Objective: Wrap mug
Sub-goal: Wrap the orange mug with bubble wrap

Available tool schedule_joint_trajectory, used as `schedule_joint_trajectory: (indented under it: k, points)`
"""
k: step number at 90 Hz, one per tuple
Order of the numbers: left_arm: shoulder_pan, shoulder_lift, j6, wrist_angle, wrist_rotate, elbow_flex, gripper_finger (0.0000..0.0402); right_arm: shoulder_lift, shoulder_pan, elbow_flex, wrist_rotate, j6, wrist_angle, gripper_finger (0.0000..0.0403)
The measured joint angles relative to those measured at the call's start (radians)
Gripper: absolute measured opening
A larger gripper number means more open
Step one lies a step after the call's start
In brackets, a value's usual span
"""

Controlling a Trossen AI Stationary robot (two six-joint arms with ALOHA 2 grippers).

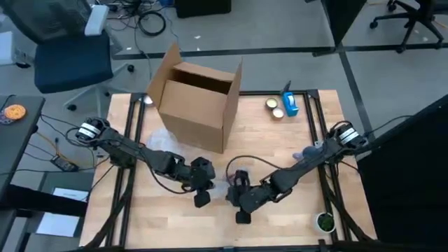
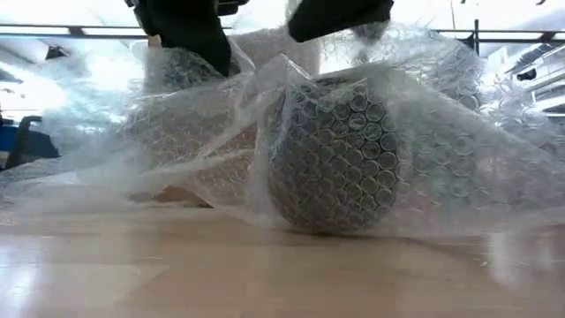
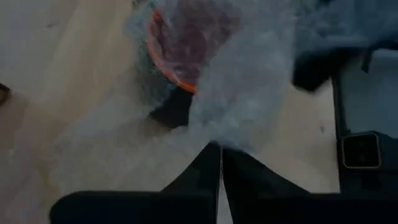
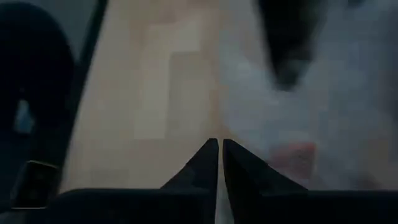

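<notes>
A dark mug with an orange rim lies on its side on the wooden table, under a sheet of clear bubble wrap. In the high view the wrap lies between my two grippers near the table's middle front. My left gripper is shut at the wrap's edge, with the mug just beyond its fingertips. My right gripper is shut on the wrap's other side. In the low view both grippers show only as dark shapes above the wrap. My left gripper pinches an edge of the bubble wrap between its two fingertips, slanting down from the table's left. The wrap spreads from the fingers over the mug, which rests on the table. My right gripper's shut fingertips stand at the wrap's edge; whether they touch it I cannot tell.
An open cardboard box stands at the far side, left of centre. A tape roll and a blue object lie at the far right. A small green thing sits at the near right corner. Bare wood lies in front of the mug.
</notes>
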Motion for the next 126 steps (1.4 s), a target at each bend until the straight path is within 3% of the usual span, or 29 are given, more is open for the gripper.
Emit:
schedule_joint_trajectory:
  k: [25,37,51,77,91,126]
  points:
    - [-0.020,0.000,-0.007,0.001,0.097,0.000,0.0000,-0.017,-0.053,0.001,0.008,-0.091,-0.078,0.0001]
    - [-0.033,0.000,-0.019,-0.001,0.131,0.000,0.0000,-0.017,-0.096,0.001,-0.059,-0.094,-0.102,0.0000]
    - [-0.039,0.000,-0.027,0.000,0.168,0.000,0.0000,-0.016,-0.130,0.001,-0.247,-0.095,-0.127,0.0000]
    - [-0.039,0.000,0.028,0.037,0.226,0.000,0.0000,-0.016,-0.174,0.001,-0.213,-0.139,-0.192,0.0000]
    - [-0.039,0.000,0.081,0.080,0.272,0.001,0.0000,-0.016,-0.201,0.001,-0.270,-0.171,-0.180,0.0000]
    - [-0.039,0.000,0.238,-0.010,0.333,0.103,0.0001,-0.015,-0.210,0.001,-0.295,-0.215,-0.161,0.0000]
